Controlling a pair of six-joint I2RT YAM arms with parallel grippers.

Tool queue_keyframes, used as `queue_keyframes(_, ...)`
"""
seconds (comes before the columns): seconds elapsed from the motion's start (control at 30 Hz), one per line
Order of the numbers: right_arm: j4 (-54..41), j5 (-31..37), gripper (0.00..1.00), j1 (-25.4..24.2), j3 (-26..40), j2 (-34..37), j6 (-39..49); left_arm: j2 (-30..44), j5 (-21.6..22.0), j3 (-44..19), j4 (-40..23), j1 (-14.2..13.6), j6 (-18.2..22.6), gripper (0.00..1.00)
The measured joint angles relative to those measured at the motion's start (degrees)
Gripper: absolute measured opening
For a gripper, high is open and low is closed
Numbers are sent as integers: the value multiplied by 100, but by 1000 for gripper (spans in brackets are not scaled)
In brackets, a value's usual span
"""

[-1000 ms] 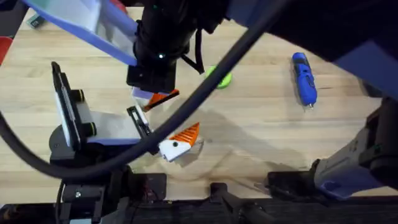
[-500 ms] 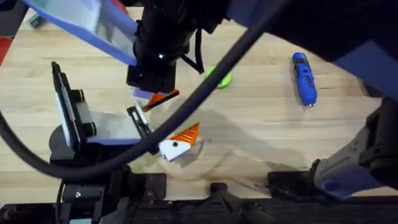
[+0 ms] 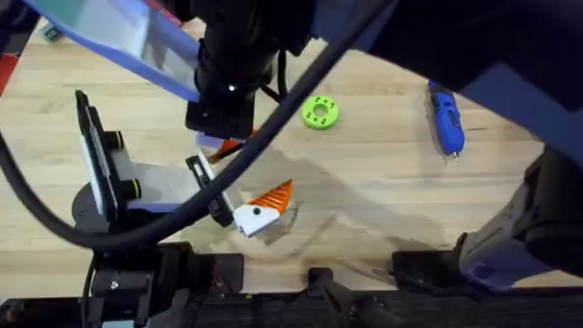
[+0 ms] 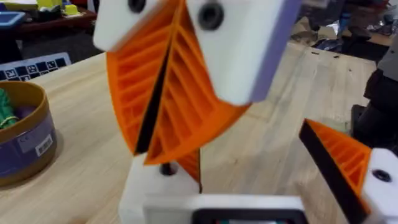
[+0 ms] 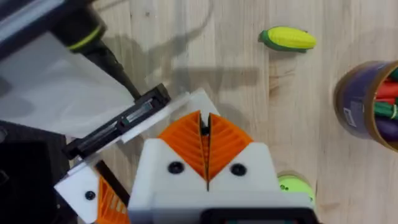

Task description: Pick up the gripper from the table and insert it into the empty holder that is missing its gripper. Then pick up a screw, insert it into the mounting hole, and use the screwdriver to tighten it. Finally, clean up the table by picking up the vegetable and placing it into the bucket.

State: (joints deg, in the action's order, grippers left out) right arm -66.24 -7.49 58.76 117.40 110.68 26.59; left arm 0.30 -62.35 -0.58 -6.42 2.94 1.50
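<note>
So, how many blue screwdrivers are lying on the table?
1. The screwdriver lies on the right side of the table, right of the green ring. Others may be hidden.

White pincer (image 5: pixel 205 134) blocks, orange ribbed pads (image 5: pixel 227 143), black screws.

A wooden table (image 3: pixel 383 191) bears the screwdriver (image 3: pixel 444 117), vegetable (image 5: pixel 288 38), bucket (image 5: pixel 367 106) and, seemingly, a green ring (image 3: pixel 320 112).

On the table (image 3: pixel 383 196), the screwdriver (image 3: pixel 444 116) lies at the far right, a ring-shaped disc (image 3: pixel 320 112) to its left, the vegetable (image 5: pixel 288 38) near the bucket (image 5: pixel 368 104).
</note>
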Motion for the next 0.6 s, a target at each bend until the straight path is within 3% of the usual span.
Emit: queue_keyframes(0.6,40,13,5,0,-124,19,-42,1,0,0,0,0,-1,985)
